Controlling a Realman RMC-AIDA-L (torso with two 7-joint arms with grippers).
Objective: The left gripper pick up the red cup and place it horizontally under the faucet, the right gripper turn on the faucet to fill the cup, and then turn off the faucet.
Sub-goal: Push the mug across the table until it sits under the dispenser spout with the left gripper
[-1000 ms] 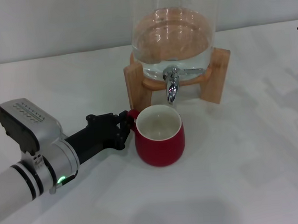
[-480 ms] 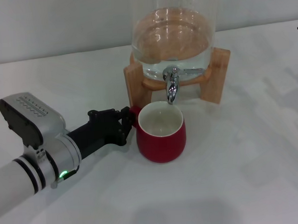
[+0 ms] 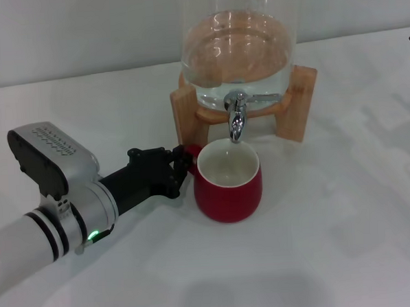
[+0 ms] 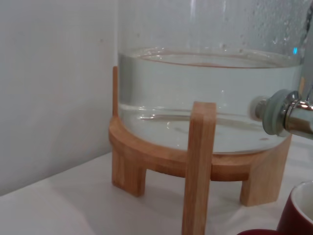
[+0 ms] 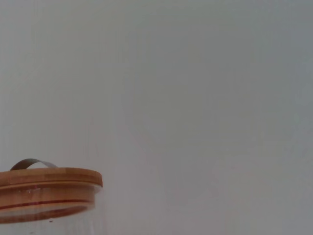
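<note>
Here the black two-fingered left end effector (image 3: 180, 170) is closed on the handle of the squat dark-red ceramic cup (image 3: 228, 182), which stands upright on the white table (image 3: 346, 222) directly beneath the chrome faucet (image 3: 236, 117).

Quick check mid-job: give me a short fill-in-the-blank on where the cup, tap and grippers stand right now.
1. The left gripper grips the red cup by its ____.
2. The cup stands upright on the table, its mouth below the ____ of the faucet.
3. The glass jar rests on a ____ stand.

Missing words: handle; spout; wooden
</note>
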